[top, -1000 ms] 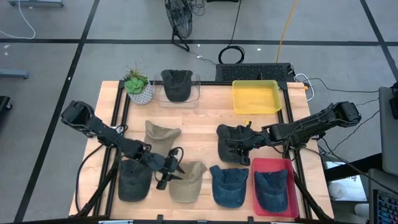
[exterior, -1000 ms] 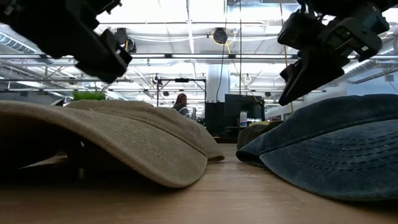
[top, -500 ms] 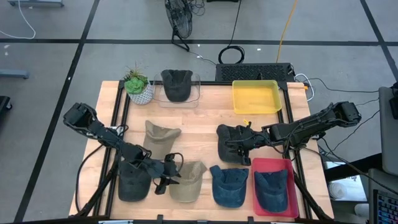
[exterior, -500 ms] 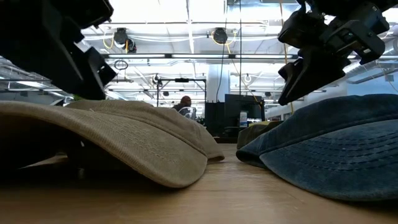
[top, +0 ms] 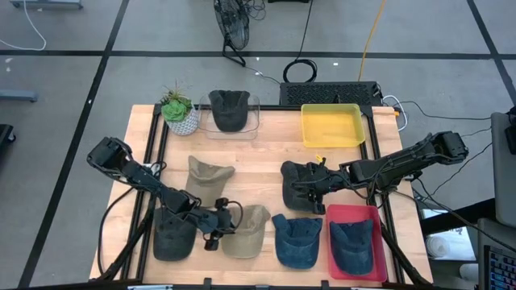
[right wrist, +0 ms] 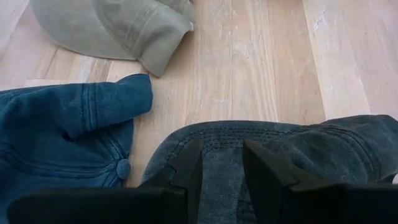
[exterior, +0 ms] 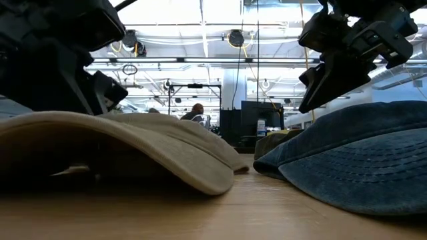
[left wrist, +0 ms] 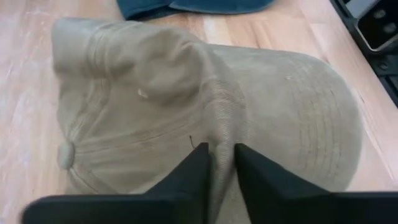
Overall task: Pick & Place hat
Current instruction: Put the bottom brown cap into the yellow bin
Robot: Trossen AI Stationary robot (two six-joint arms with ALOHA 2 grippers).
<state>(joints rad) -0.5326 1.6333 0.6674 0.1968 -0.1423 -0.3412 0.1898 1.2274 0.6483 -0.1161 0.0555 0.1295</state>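
One tan hat (left wrist: 205, 118) at table front, soft, light cloth; left gripper (left wrist: 219, 163) pinches a ridge of crown fabric. Right gripper (right wrist: 222, 163) hovers part open over dark hat (right wrist: 298, 155). Crown folds, so grip may slip.

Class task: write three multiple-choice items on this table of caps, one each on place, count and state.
1. Which container holds a blue denim cap? A yellow plastic tray; B clear bin; C red plastic tray.
2. How many khaki cloth caps? A one; B two; C four.
3. The left tool is: A pinching a khaki cap; B open above the plant; C inside a tray.
C: the denim cap lies in it. B: one mid-table, one at the front. A: its fingers clamp a fold.
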